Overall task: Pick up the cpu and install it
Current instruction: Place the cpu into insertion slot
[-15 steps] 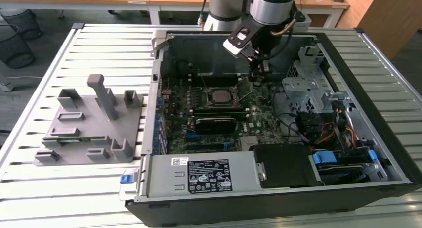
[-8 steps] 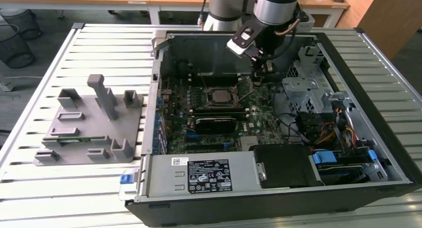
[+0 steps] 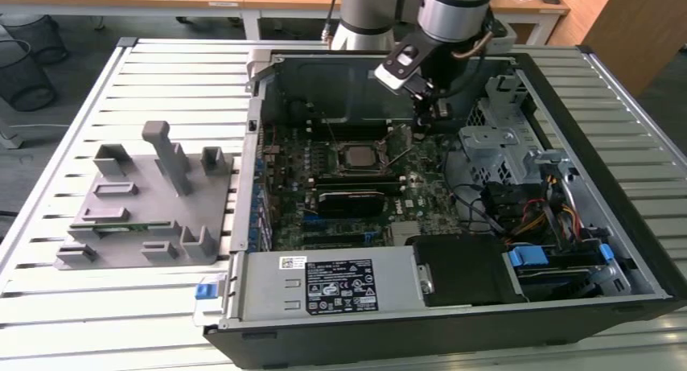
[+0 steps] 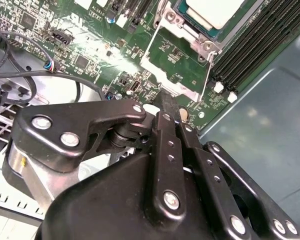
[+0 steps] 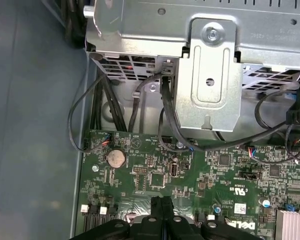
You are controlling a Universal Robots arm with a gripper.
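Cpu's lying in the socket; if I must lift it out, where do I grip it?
Take the cpu by two opposite side edges, coming straight down from above. It lies flat in the socket frame and its shiny top is smooth, so probably only the thin edges give the fingers purchase.

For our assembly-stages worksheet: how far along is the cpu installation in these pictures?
Looks done: the cpu lies seated on the motherboard, so pick-up and placing appear finished. In hand: nothing; the claw is shut and empty, hovering beside the cpu, close above the board. Left: in the second wrist view the metal retention frame seems hinged open next to the cpu, so clamping appears not yet done.
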